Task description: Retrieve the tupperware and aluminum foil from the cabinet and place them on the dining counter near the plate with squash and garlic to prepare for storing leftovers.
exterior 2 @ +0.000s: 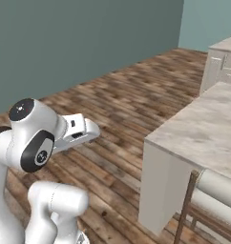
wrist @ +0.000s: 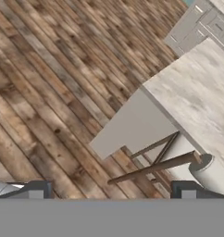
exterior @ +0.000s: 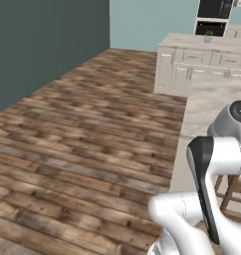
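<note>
— So where is the dining counter (wrist: 202, 88)?
— Ahead of the jaws and to one side in the hand view; its pale marbled top ends at a square corner over the wooden floor (wrist: 53, 74).
— And under it?
— A stool (wrist: 197, 169) with a pale cylindrical cushion and brown legs, tucked just beside the end panel.
— The gripper (wrist: 111, 190)?
— Jaws spread wide, nothing between them, hanging above bare floorboards.
— Anything farther off?
— Cream base cabinets with drawers (exterior: 202, 64).
</note>
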